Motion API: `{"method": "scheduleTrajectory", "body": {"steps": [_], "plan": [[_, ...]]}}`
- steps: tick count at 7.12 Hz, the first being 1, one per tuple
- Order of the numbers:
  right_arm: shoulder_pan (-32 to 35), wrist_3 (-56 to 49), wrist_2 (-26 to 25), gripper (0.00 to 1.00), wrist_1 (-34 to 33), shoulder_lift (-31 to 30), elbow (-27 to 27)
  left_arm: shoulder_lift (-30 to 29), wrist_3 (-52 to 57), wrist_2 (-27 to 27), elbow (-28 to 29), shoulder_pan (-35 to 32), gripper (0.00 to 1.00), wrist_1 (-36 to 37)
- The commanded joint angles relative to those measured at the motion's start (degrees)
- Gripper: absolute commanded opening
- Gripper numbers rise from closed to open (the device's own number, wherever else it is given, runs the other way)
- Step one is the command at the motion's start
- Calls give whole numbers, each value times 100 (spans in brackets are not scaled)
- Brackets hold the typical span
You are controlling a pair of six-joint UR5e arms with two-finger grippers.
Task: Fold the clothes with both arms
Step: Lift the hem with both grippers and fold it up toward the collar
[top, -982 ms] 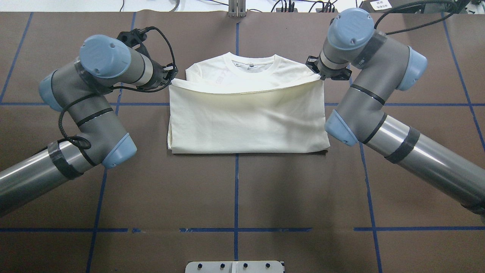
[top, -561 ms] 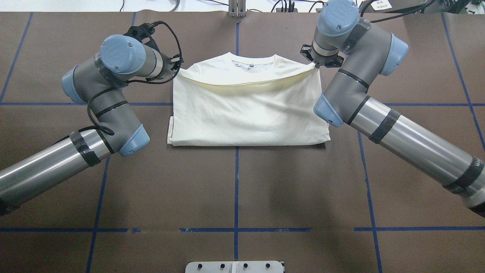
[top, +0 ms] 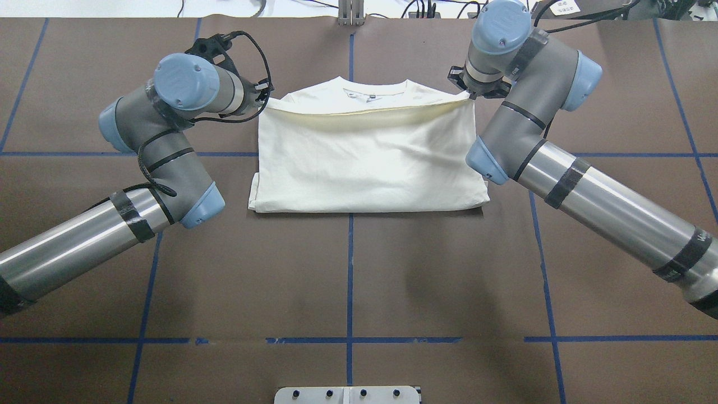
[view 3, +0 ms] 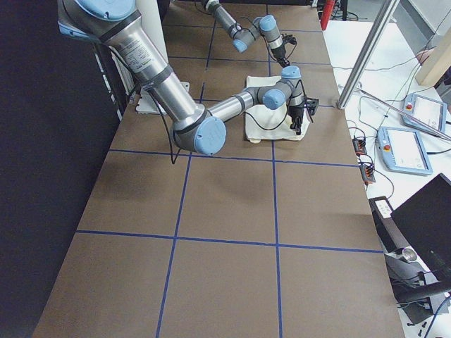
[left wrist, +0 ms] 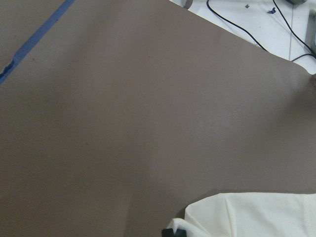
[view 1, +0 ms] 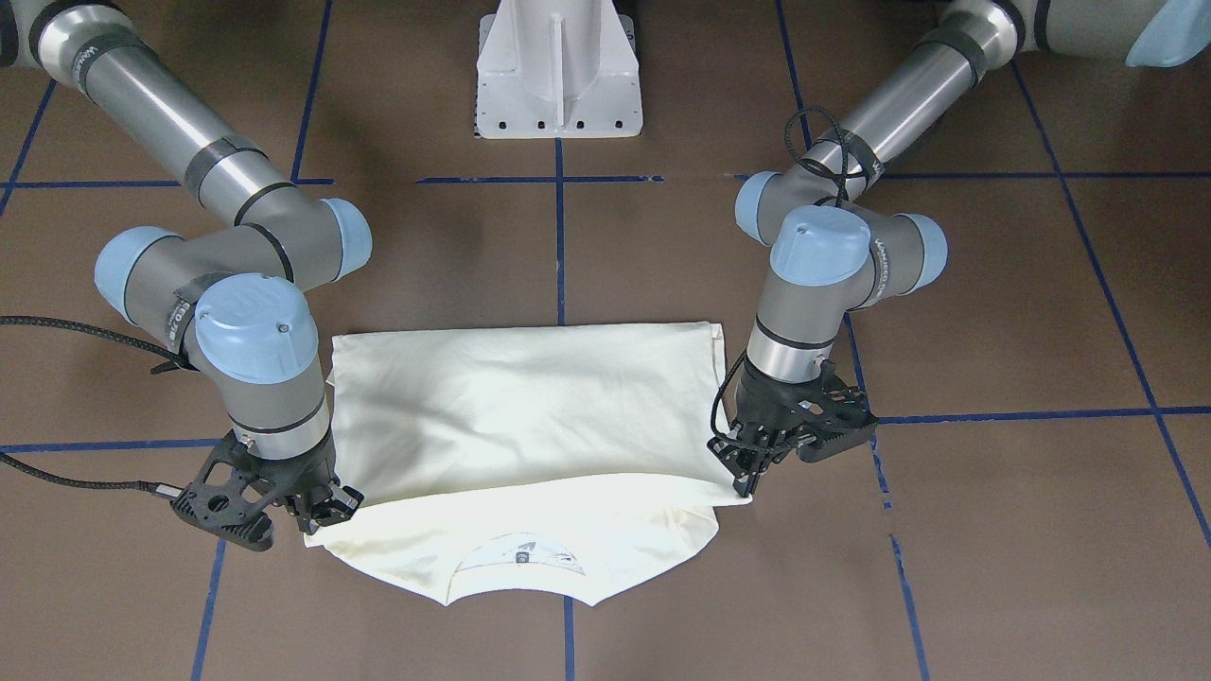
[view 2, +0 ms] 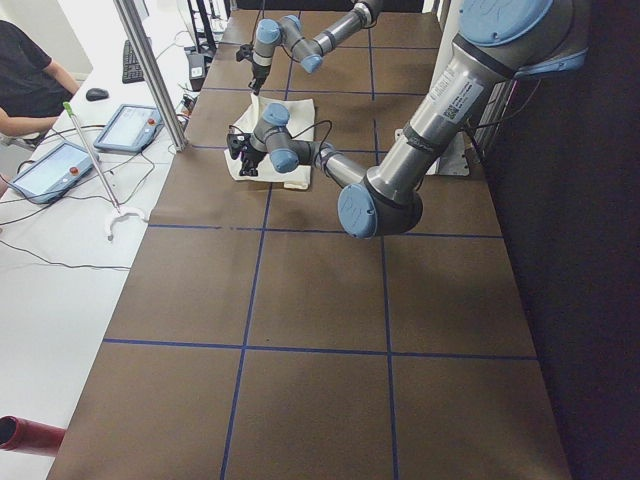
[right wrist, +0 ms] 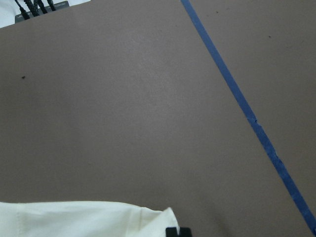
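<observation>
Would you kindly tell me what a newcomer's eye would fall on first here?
The cream T-shirt stands out, lying centred on the far half of the brown table, its lower half folded up toward the collar. The left hand and right hand each pinch a corner of that folded edge.

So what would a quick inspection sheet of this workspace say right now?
Surface: brown table with a blue tape grid.
Job's things: cream shirt, lower half folded up toward the collar, collar showing.
Clutter: nothing seen.
Grippers: left end effector and right end effector each pinch a corner of the folded edge.
Cables: black cables run to the wrists.
Surroundings: white base; tablets on a side bench.
</observation>
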Motion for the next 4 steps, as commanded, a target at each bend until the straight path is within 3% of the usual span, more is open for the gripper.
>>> {"method": "scheduleTrajectory", "body": {"steps": [1, 2, 3, 4], "plan": [[-57, 93, 48, 100, -45, -347, 827, 250, -16, -41, 53, -1, 60, -1331], [-91, 223, 344, 100, -63, -1168, 2036, 478, -24, -59, 27, -10, 71, -1896], [-213, 738, 652, 100, -28, -1750, 2779, 550, -33, -146, -78, -10, 71, -2136], [-537, 1518, 620, 100, 16, -2139, 3256, 551, -59, -252, -114, -10, 71, -2147]]}}
